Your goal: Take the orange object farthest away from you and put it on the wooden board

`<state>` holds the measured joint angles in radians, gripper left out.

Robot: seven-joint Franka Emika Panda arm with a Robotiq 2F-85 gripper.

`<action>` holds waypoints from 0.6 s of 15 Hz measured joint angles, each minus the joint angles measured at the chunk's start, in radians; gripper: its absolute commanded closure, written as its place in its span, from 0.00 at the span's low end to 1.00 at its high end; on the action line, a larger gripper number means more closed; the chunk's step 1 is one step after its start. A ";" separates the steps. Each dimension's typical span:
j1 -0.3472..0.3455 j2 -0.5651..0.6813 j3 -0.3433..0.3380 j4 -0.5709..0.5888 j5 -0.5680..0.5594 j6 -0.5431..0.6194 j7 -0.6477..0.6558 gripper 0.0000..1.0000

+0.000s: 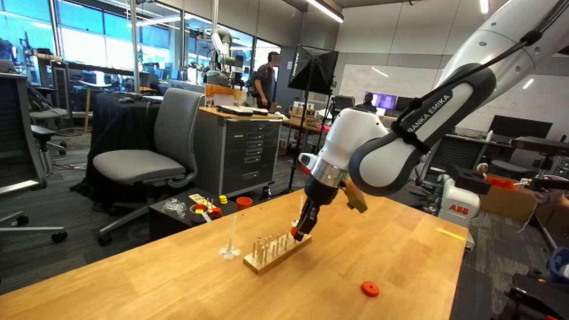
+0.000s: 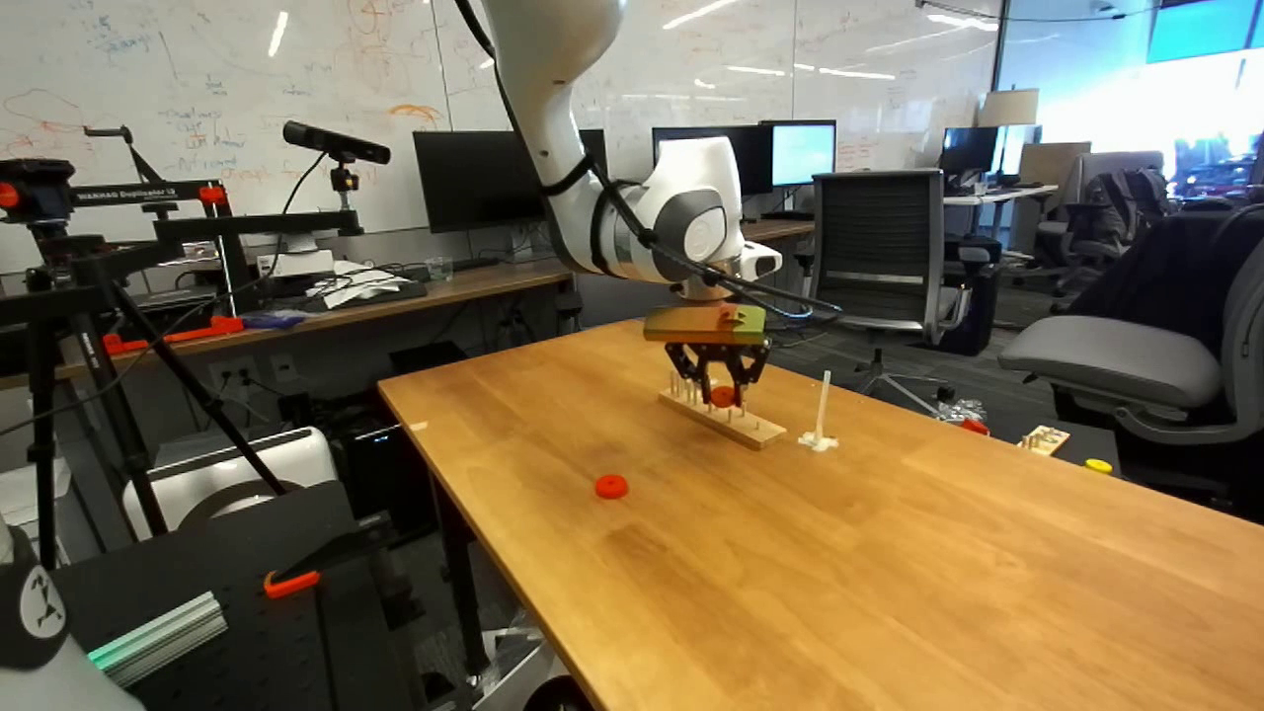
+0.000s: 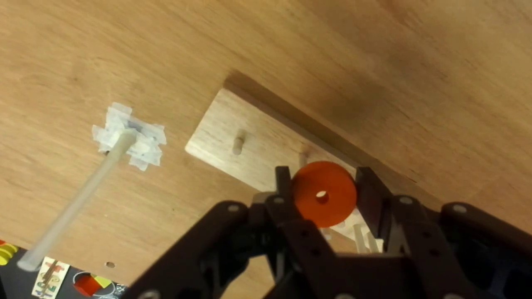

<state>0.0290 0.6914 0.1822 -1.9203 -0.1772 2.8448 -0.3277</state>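
Observation:
The orange object (image 3: pixel 324 209) is a small orange-red disc with a centre hole. My gripper (image 3: pixel 323 178) is shut on its sides. In both exterior views the gripper (image 1: pixel 300 235) points down over the wooden board, and the orange object (image 2: pixel 723 398) shows between its fingers. The wooden board (image 1: pixel 276 263) is pale, with several thin upright pegs. In the wrist view the disc hides part of the wooden board (image 3: pixel 216 135); a bare peg stands near its end. I cannot tell whether the disc touches a peg. The board (image 2: pixel 755 434) lies flat on the table.
Another orange-red disc (image 1: pixel 370 289) lies on the tabletop, also seen in an exterior view (image 2: pixel 611 486). A tall thin rod (image 1: pixel 232 235) stands taped beside the board; it leans into the wrist view (image 3: pixel 83 199). A second rod (image 1: pixel 302 203) rises behind the gripper.

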 measured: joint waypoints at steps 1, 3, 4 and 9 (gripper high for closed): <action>0.000 0.009 0.000 0.010 0.000 -0.010 0.001 0.82; 0.001 0.026 0.000 0.028 0.000 -0.026 0.002 0.82; 0.001 0.033 0.000 0.036 0.000 -0.032 0.002 0.82; 0.001 0.047 -0.001 0.065 0.000 -0.053 0.004 0.82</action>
<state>0.0298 0.7382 0.1810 -1.8557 -0.1772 2.7922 -0.3236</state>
